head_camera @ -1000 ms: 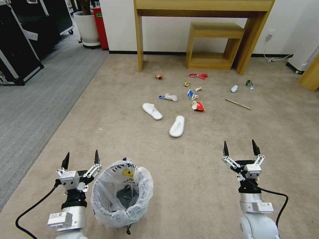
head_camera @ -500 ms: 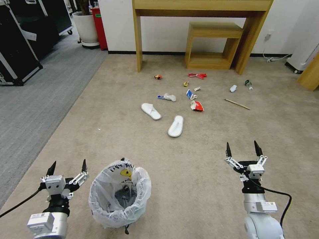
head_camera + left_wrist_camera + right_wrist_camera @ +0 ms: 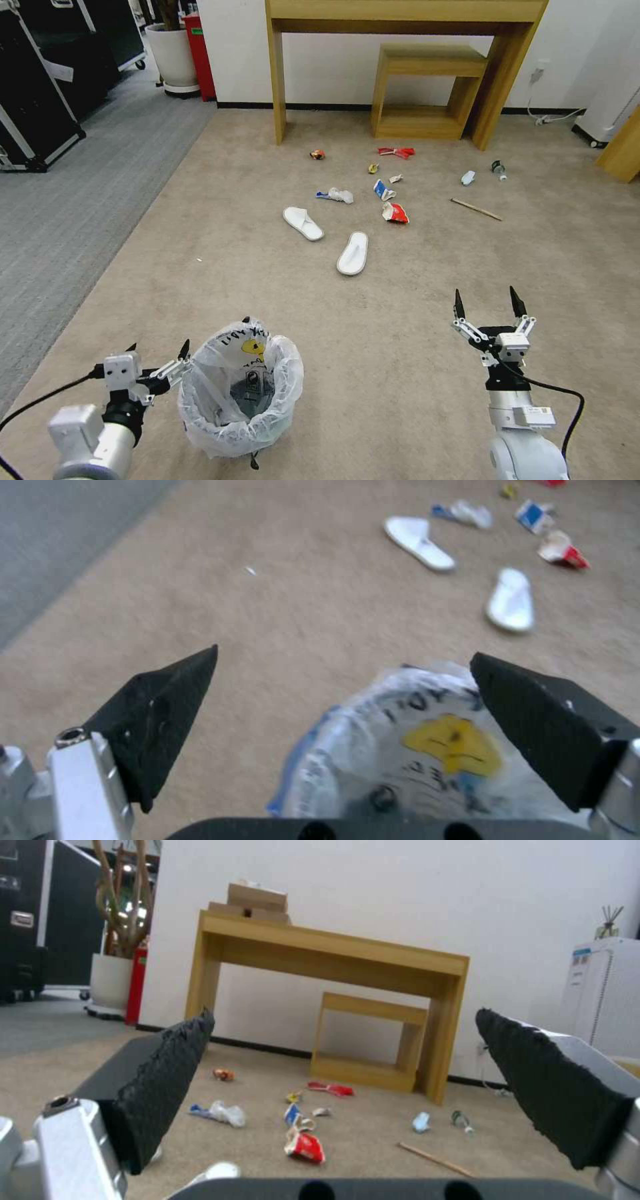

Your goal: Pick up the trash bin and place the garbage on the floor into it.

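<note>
We see the trash bin [image 3: 241, 393] standing on the beige floor [image 3: 400, 373] at near left, its plastic liner puffed over the rim. Our left end effector [image 3: 159, 348] sits just beside the bin's left rim, fingers spread wide, gripping nothing. Our right end effector [image 3: 488, 303] hovers at near right, well apart from the bin, also wide. The garbage [image 3: 360, 207] lies scattered farther off.

Right gripper [image 3: 343, 1040]: 2 black ridged fingers [image 3: 157, 1085] spread wide, nothing between them. Beige carpet [image 3: 373, 1145] beyond, strewn with litter: red wrapper [image 3: 331, 1088], blue-white carton [image 3: 292, 1113], red-white carton [image 3: 305, 1146], wooden stick [image 3: 437, 1160], crumpled bag [image 3: 223, 1112]. Wooden desk [image 3: 333, 947] against white wall, small shelf [image 3: 367, 1042] beneath it.
</note>
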You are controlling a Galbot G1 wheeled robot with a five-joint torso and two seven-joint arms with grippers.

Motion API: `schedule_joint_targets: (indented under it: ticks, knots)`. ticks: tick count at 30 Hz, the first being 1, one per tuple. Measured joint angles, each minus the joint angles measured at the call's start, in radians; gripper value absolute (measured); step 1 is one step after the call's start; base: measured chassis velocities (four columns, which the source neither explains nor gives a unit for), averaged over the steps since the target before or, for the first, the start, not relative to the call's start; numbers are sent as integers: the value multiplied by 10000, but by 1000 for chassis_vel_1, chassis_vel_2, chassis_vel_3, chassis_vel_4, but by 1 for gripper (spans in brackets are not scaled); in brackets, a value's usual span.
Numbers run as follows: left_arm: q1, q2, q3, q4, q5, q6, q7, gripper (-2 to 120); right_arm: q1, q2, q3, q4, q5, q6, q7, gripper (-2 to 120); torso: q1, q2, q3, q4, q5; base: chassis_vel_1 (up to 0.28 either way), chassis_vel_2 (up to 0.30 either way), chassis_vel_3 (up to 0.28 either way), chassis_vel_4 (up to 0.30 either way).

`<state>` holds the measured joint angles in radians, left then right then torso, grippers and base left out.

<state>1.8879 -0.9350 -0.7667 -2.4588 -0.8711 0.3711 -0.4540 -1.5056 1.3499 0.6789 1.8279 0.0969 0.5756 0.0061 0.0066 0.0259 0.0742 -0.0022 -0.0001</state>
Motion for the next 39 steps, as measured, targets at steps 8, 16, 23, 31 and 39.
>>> schedule_joint_targets:
  ticks: [8,16,23,31,39]
  knots:
    - [-1618,1693,540,881,-1838,1610,-1251,100,-166,104,75,77,-182,11,128,100,0,0,0,-1,-1,0,0,0,0]
    - [-2872,3098,1131,1745,-4628,2482,-2980,100,-252,225,169,22,-299,61,180,100,1,-2,1,0,2,0,0,0,0]
    - [-3474,3397,1769,1219,-7002,2762,-4163,100,-209,279,215,-153,-328,102,189,100,1,-3,1,1,0,0,0,0,0]
    - [-4482,3010,3190,1418,-7469,2762,-4306,100,-71,291,221,-260,-343,45,199,100,0,-3,1,1,0,0,0,0,0]
    - [-5135,3216,3683,2489,-7012,2812,-4007,100,-116,367,195,-247,-425,41,198,100,1,-2,1,-1,1,0,0,0,0]
